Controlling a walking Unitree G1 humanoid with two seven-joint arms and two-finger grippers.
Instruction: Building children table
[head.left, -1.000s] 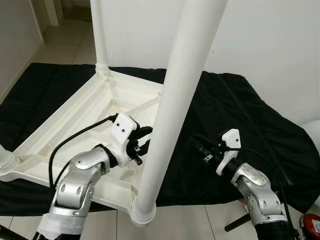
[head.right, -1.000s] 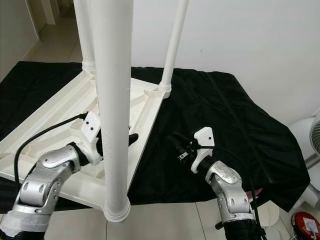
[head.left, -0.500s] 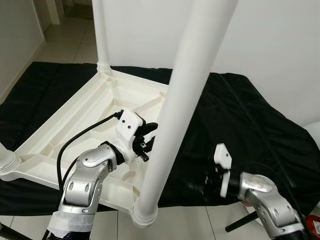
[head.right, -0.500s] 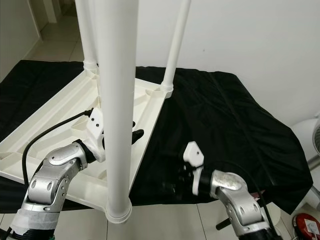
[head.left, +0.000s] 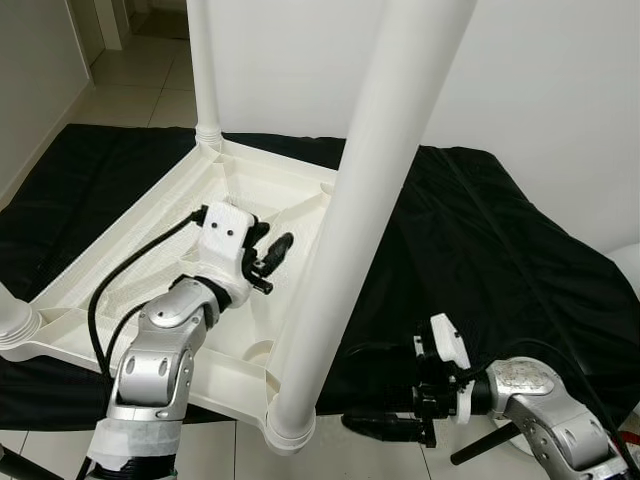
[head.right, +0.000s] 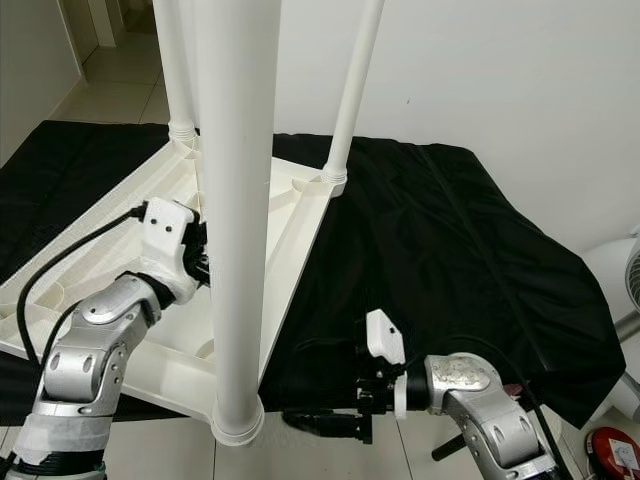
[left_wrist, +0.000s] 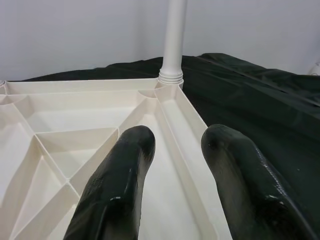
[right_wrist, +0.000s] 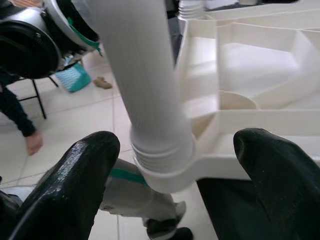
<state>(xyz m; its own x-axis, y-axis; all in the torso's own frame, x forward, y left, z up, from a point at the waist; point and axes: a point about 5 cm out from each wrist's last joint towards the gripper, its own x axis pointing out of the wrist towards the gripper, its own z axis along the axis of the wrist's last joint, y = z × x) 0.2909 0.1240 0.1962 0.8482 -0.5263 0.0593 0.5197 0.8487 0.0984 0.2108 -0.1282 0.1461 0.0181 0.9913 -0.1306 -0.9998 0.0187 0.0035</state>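
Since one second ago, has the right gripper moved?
Yes. The right gripper has pulled back and swung toward the robot's left, from over the black cloth to the base of the near table leg, fingers open.

Right tool (head.left: 385, 425) pulled back toward the near leg's (head.left: 340, 260) base; left tool (head.left: 272, 250) moved outward.

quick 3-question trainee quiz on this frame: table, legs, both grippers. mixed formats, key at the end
1. True or false: the white table lies upside down on the black cloth.
2. Which gripper points at the base of the nearest leg? A) left gripper B) right gripper
3. Fill in: in its wrist view, the left gripper's fingers stand ____ over the table's ribbed underside.

Key: 1 true; 2 B; 3 open
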